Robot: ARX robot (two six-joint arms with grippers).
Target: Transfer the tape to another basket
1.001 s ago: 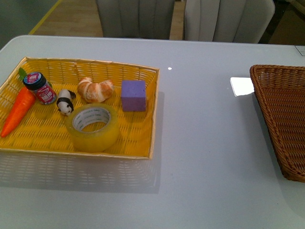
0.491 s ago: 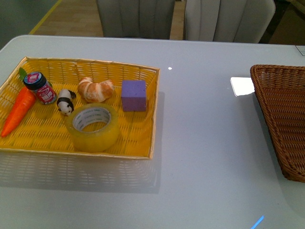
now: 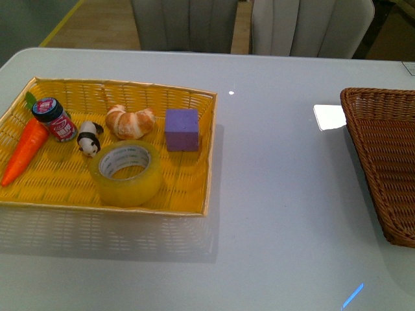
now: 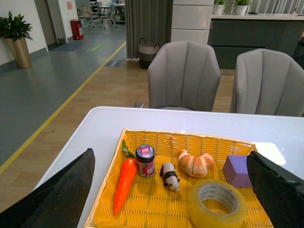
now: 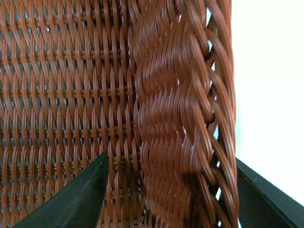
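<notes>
The tape (image 3: 126,173), a thick yellowish roll with a white core, lies flat in the front part of the yellow woven basket (image 3: 206,165). In the left wrist view the tape (image 4: 198,213) sits below and ahead of my left gripper (image 4: 171,156), which hangs open over the yellow basket (image 4: 107,192) with nothing between its fingers. The dark brown wicker basket (image 3: 382,162) stands at the table's right edge. My right gripper (image 5: 171,159) is open, its fingers either side of the brown basket's rim (image 5: 180,95). Neither arm shows in the front view.
Sharing the yellow basket are a toy carrot (image 3: 24,150), a small jar (image 3: 55,118), a panda figure (image 3: 89,138), a croissant (image 3: 130,121) and a purple cube (image 3: 181,129). Two grey chairs (image 3: 188,26) stand behind the white table (image 3: 279,194).
A thin blue streak has appeared near the table's front edge at lower right and drifted slightly. The objects and baskets have not moved.
</notes>
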